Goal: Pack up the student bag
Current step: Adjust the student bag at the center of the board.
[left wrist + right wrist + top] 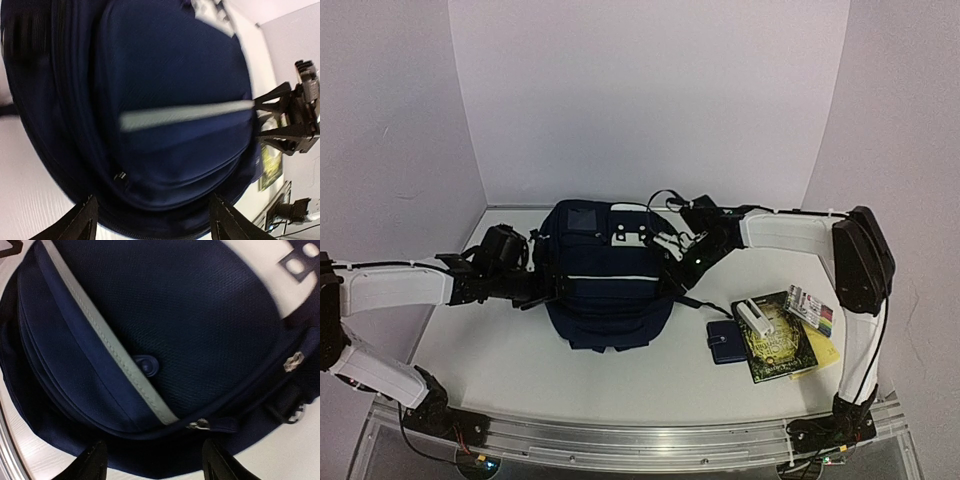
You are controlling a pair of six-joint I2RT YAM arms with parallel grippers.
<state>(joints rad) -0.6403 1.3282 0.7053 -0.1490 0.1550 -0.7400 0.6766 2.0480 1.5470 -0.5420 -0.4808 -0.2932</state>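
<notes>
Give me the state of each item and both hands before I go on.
student bag: lying flat, front up, zips look closed
left hand: open, fingers spread at the bag's edge
right hand: open, fingers spread at the bag's opposite edge
wallet: closed, lying beside the book, outside the bag
book: closed, cover up, outside the bag
marker pack: lying by the book, not packed

Matt woven navy cloth student bag (608,290), shiny metal zipper pull (201,424)
</notes>
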